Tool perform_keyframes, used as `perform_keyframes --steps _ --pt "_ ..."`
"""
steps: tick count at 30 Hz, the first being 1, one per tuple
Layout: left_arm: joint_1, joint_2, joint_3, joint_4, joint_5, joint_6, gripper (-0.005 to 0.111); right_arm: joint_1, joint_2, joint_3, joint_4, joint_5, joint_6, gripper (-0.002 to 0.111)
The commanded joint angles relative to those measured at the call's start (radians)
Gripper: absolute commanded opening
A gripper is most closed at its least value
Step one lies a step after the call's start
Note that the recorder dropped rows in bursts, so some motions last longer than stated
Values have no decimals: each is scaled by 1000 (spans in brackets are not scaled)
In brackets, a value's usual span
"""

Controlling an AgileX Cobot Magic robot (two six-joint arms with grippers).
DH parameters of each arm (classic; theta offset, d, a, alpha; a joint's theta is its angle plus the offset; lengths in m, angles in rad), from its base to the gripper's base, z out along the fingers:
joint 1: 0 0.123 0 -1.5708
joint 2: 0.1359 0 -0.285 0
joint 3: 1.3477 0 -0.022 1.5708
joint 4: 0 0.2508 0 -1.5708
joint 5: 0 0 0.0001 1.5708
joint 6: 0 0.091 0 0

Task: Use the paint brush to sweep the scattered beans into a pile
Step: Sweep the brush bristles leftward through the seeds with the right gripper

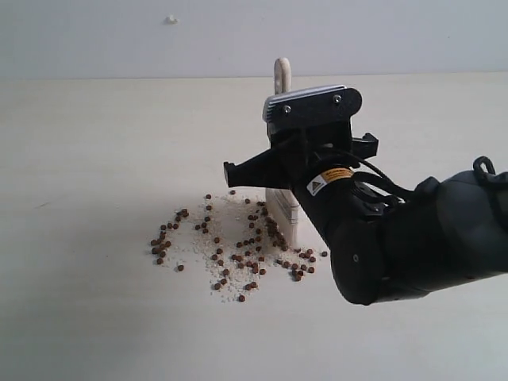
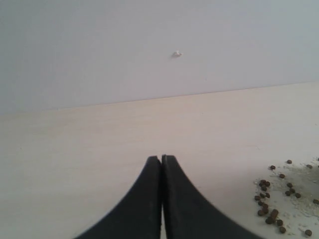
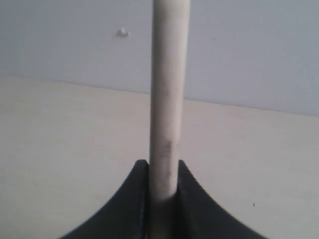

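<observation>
Beans (image 1: 230,254) lie scattered on the table (image 1: 95,159), the paint brush (image 1: 283,213) upright among them toward 2 o'clock, its handle clamped in the right gripper (image 3: 163,172), left gripper (image 2: 161,159) closed on nothing: sweeping looks underway, next likely a drag toward 8 o'clock.

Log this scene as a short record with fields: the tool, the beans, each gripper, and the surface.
tool: flat off-white-bristled paint brush with pale wooden handle, upright, bristles down amid the spill
beans: small round reddish-brown beans, loosely scattered, mixed with fine whitish grains
right gripper: shut on the paint brush handle
left gripper: shut, holding nothing, beside the spill
surface: pale wooden table
</observation>
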State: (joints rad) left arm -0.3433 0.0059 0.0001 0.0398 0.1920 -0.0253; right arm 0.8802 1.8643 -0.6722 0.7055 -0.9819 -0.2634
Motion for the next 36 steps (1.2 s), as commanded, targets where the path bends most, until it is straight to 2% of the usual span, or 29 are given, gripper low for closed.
perform_keyframes --steps 1,5,9,13,18,22,27,31,36 --pt "-4 -6 0 -9 -4 -6 0 4 -41 -27 30 -26 -67 0" --pt "-4 -6 0 -9 -4 -6 0 4 -134 6 251 -30 -349 0" --pt "-4 -6 0 -9 -4 -6 0 4 -162 100 392 -37 -416 0" --pt "-4 -6 0 -9 -4 -6 0 4 -129 158 395 19 -306 0" --pt "-4 -6 0 -9 -4 -6 0 4 -83 156 179 77 -38 0" --pt "-4 -6 0 -9 -4 -6 0 4 -54 153 113 73 94 0" --pt "-4 -6 0 -9 -4 -6 0 4 7 67 69 97 172 0" --pt "-4 -6 0 -9 -4 -6 0 4 28 -24 80 97 172 0" --pt "-4 -6 0 -9 -4 -6 0 4 -41 -40 99 100 97 0"
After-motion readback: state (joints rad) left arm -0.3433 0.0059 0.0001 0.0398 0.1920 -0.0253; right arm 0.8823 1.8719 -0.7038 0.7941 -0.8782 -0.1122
